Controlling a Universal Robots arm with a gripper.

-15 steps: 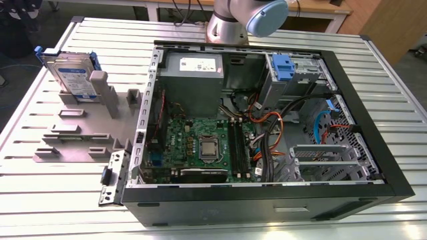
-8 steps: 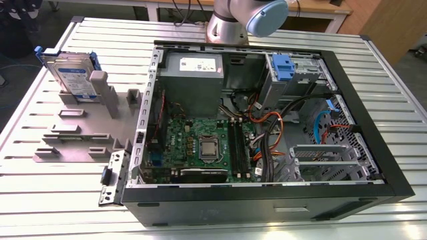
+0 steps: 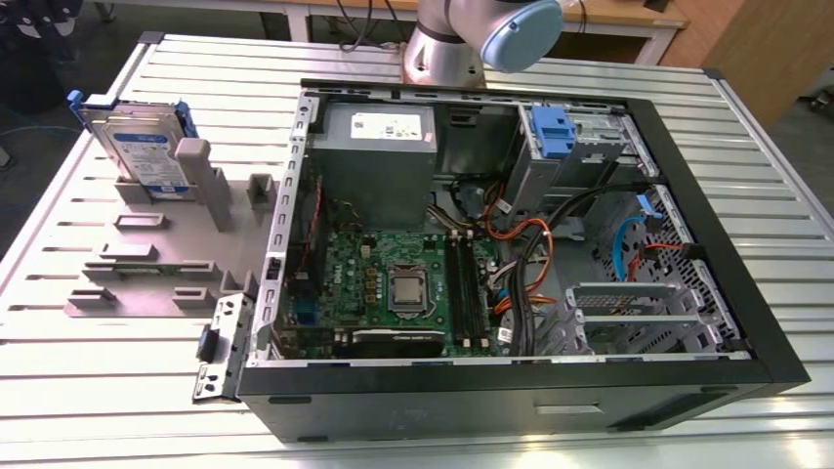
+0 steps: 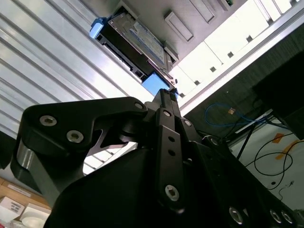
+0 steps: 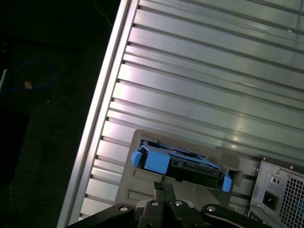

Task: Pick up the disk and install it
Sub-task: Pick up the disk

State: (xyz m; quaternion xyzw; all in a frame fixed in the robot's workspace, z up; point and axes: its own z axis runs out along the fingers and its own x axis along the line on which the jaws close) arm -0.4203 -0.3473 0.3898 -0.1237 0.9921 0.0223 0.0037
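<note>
On grey stand [image 3: 144, 220]: disk [image 3: 137, 147] upright, unheld.
Gripper [image 5: 164, 189]: jaws closed together, empty, short of disk.
Risk: descending closed would likely strike disk edge, toppling it.

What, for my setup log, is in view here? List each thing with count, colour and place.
disk: one, silver in a blue frame, upright in the holder, the exterior view's left
holder: one, grey, on the table beside the computer case
computer case: one, black, open, centre of the table
circuit board: one, green, inside the case
power supply: one, grey, inside the case
table: one, silvery, ribbed, under everything
arm: one, silver and light blue, at the case's far side
gripper: one, black, pointing toward the disk
</note>
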